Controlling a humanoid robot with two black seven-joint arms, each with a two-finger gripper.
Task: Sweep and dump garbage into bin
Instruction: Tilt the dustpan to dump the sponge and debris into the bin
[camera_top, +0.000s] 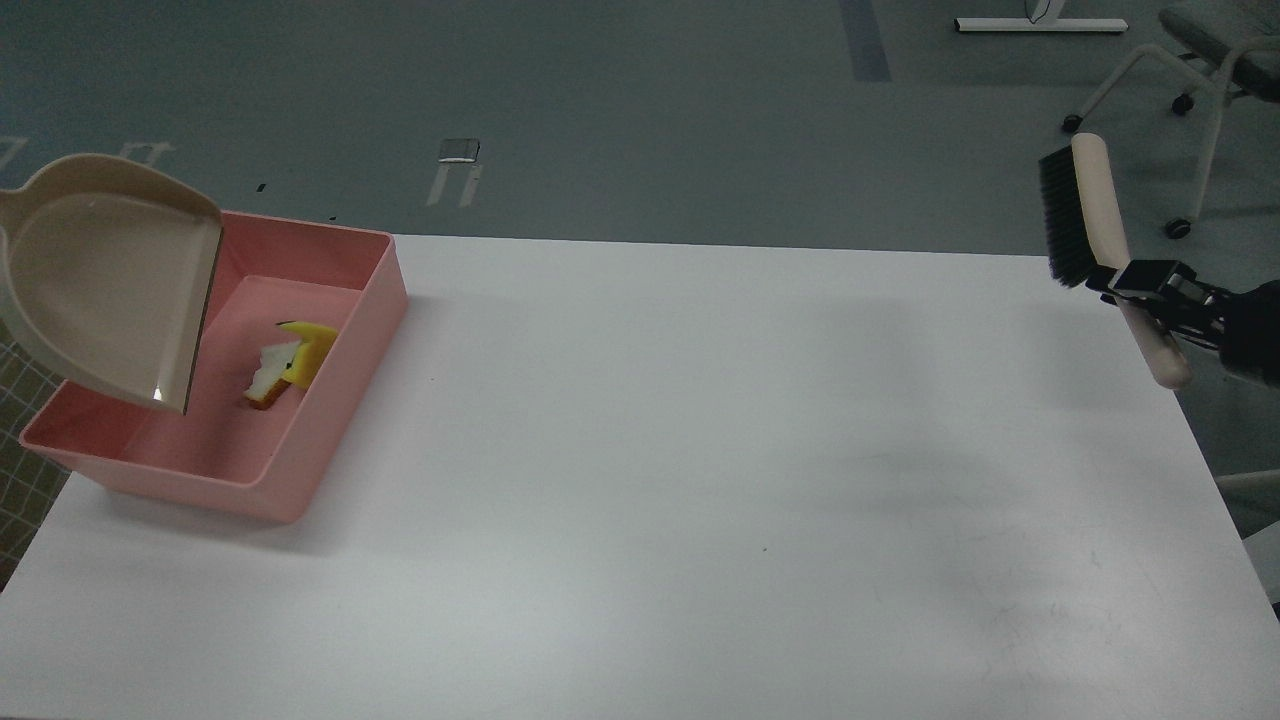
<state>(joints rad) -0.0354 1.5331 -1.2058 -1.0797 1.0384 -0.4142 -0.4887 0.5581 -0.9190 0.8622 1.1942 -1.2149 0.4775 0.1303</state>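
The dumping step looks all but done: the 2 scraps of garbage (290, 362), a yellow piece and a white slab with a brown edge, lie touching each other on the floor of the pink bin (345, 355), which sits at the desk's (700, 480) far left corner. The beige dustpan (110, 280) hangs tilted on its side above the bin's left half, its open lip pointing down into it and its scoop empty; the left gripper holding it is out of view. At the desk's far right edge the right gripper (1150, 290) pinches the brush (1085, 215) by its pale handle, bristles facing left and clear of the desk. Next, I judge, the dustpan must be righted and both tools set down.
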